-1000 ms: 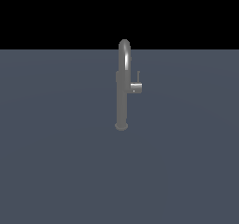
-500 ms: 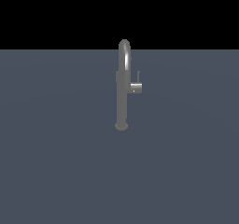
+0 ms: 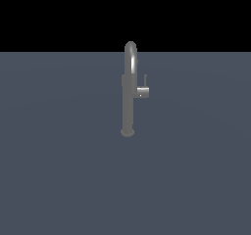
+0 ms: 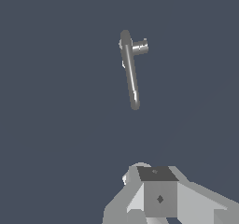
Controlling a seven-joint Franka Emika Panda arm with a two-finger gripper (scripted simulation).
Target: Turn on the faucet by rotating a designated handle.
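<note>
We're at the very start: nothing on the task is done yet, judging from how things lie.

- The faucet [image 3: 128, 102] stands upright on the grey tabletop [image 3: 59, 180], alone and untouched. In the wrist view we see it from above, spout stretching toward the camera.
- The handle [image 3: 142, 92] is the small stub on the column's side, on the exterior view's right, with its thin lever rod pointing up. It also shows in the wrist view [image 4: 140, 46] as a short cylinder beside the column top. That looks like the off position to us.
- The arm doesn't appear in the exterior view at all. In the wrist view only the gripper [image 4: 158, 195] body shows at the frame edge; the fingertips are cut off, so we cannot tell whether the jaws are open or closed.
- Relative to the jaws, the handle is well ahead and well apart, with no contact with anything.

What's left, as we read it: the whole job. Approach the faucet, line the jaws up on the lever rod rather than the column or spout, make contact, then rotate the handle. The rod is thin and small, so alignment will be the fussy bit.
</note>
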